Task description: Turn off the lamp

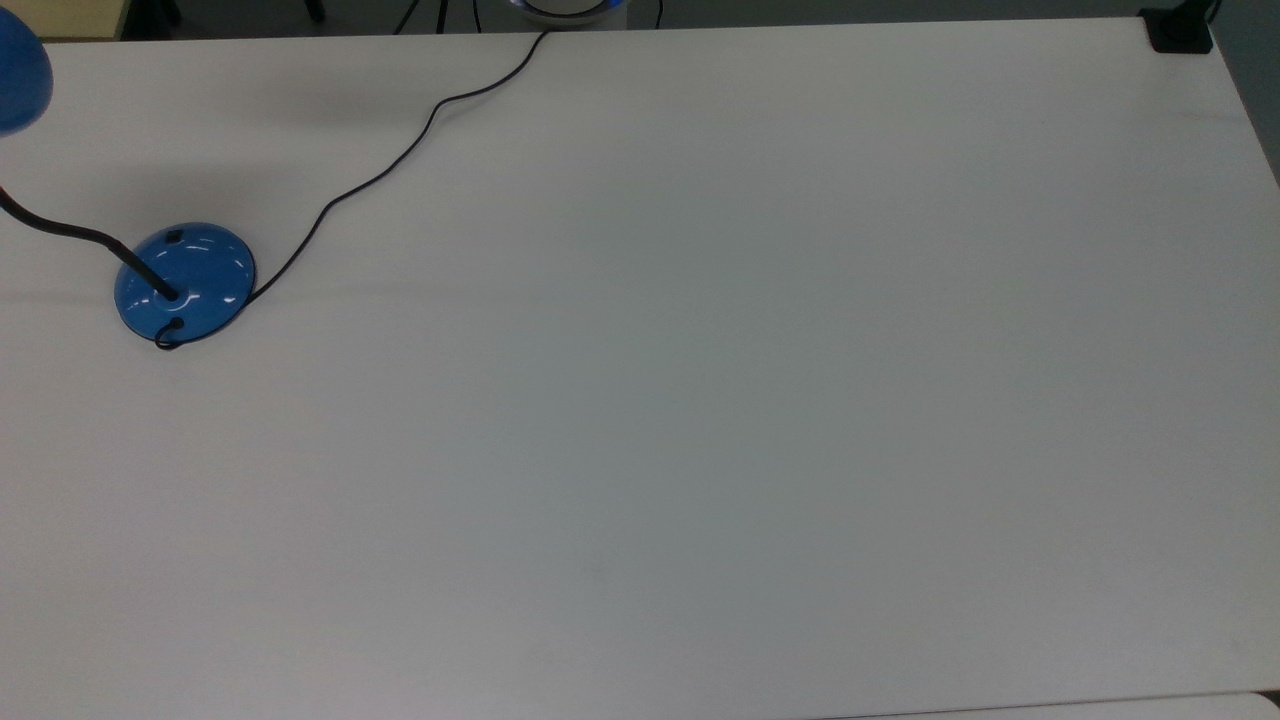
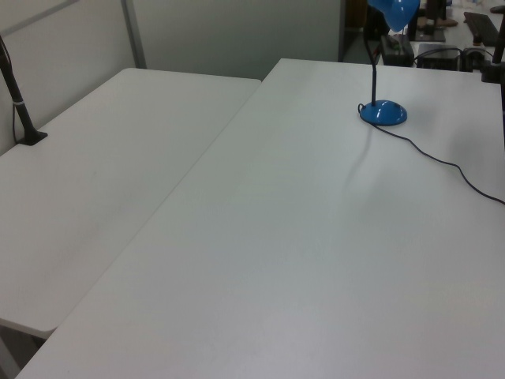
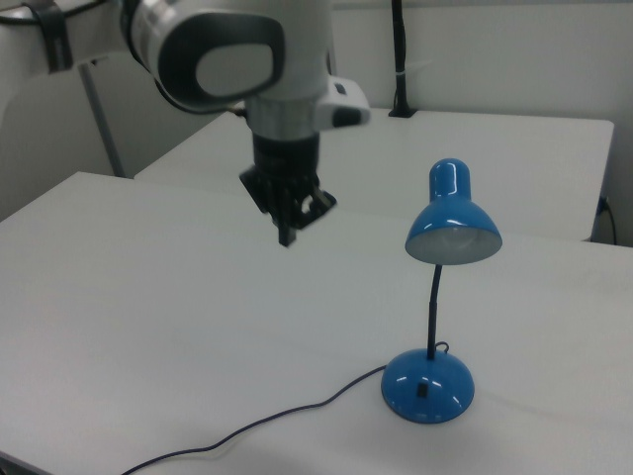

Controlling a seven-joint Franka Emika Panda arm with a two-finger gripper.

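The blue lamp stands near the top view's left edge, its dome base (image 1: 185, 280) bearing a small black switch (image 1: 173, 238). Its black gooseneck (image 1: 60, 232) curves up to the blue shade (image 1: 20, 80), and the black cord (image 1: 400, 160) trails off the far table edge. In the right view the base (image 3: 427, 386), switch (image 3: 422, 390) and shade (image 3: 453, 223) face me; the bulb looks unlit. My gripper (image 3: 287, 236) hangs shut and holding nothing, well above the table and up to the right view's left of the lamp. The left view shows the base (image 2: 384, 113) far back.
A second white table (image 2: 102, 158) adjoins on the left view's left, with a black clamped post (image 2: 20, 103). A black clamp (image 1: 1180, 35) sits at the top view's upper right corner. The white tabletop (image 1: 700, 400) stretches wide beside the lamp.
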